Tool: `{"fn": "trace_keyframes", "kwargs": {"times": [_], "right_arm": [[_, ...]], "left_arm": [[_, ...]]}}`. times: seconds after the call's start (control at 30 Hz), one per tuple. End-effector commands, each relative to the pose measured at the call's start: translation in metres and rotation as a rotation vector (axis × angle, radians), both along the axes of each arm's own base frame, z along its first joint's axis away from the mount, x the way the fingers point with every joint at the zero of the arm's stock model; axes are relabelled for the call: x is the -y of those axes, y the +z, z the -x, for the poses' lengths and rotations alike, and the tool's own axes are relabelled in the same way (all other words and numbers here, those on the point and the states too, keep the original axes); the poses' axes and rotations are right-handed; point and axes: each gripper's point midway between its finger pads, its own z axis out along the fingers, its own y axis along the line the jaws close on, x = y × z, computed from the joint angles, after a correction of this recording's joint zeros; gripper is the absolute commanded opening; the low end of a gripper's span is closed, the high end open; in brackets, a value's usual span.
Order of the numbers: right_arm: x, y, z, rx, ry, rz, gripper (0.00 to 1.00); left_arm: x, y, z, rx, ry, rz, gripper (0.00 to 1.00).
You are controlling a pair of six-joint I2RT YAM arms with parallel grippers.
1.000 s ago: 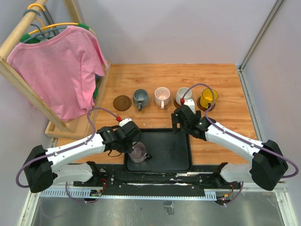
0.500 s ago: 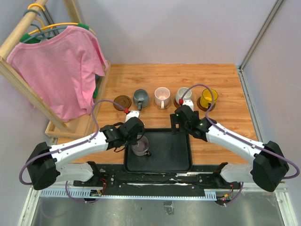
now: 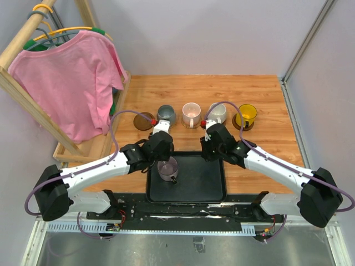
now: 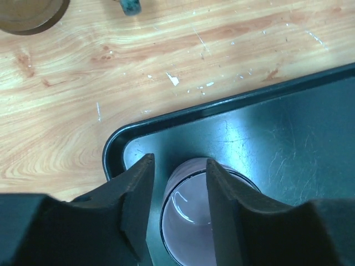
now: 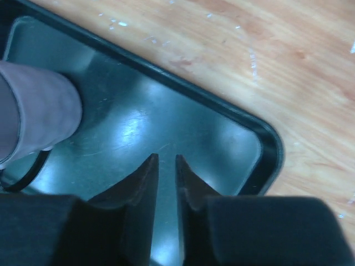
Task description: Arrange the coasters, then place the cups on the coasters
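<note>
A mauve cup [image 3: 168, 168] [image 4: 194, 221] [image 5: 33, 111] stands upright in the black tray [image 3: 205, 177] near its left side. My left gripper [image 3: 165, 157] [image 4: 178, 163] is open. One finger is outside the cup's rim and the other over its inside, with a gap to the wall. My right gripper [image 3: 207, 157] [image 5: 167, 158] hangs shut and empty over the tray's far right part. A bare dark brown coaster [image 3: 144, 120] [image 4: 28, 14] lies at the left end of a row. The grey-blue [image 3: 166, 114], pale pink [image 3: 191, 113], off-white [image 3: 217, 113] and yellow [image 3: 246, 115] cups stand beside it.
A pink shirt [image 3: 66, 72] hangs on a wooden rack [image 3: 83, 149] at the table's left edge. Grey walls close the back and right sides. A dark coaster rim [image 3: 239, 126] shows under the yellow cup.
The mauve cup shifted a little farther into the tray with my left gripper, whose jaws then spread. My right gripper closed and swung left over the tray.
</note>
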Motion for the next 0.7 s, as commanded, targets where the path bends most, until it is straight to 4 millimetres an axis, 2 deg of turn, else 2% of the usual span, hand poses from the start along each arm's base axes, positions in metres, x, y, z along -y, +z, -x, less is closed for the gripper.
{"fn": "trace_keyframes", "kwargs": {"times": [0.0, 0.1, 0.2, 0.4, 0.67], "right_arm": [[-0.023, 0.002, 0.028, -0.011, 0.209, -0.044, 0.12], [-0.031, 0.002, 0.044, -0.007, 0.291, -0.048, 0.03], [-0.041, 0.003, 0.057, 0.003, 0.356, -0.042, 0.01], [-0.063, 0.002, 0.071, 0.032, 0.412, -0.022, 0.01], [-0.092, -0.004, 0.089, 0.031, 0.467, -0.004, 0.01]], "left_arm": [[-0.01, 0.028, -0.006, 0.072, 0.07, 0.026, 0.51], [-0.024, 0.042, -0.001, 0.089, 0.137, 0.076, 0.59], [-0.039, 0.047, 0.007, 0.074, 0.224, 0.12, 0.61], [-0.066, 0.035, 0.025, 0.02, 0.34, 0.13, 0.61], [-0.083, 0.023, 0.045, -0.022, 0.391, 0.202, 0.63]]}}
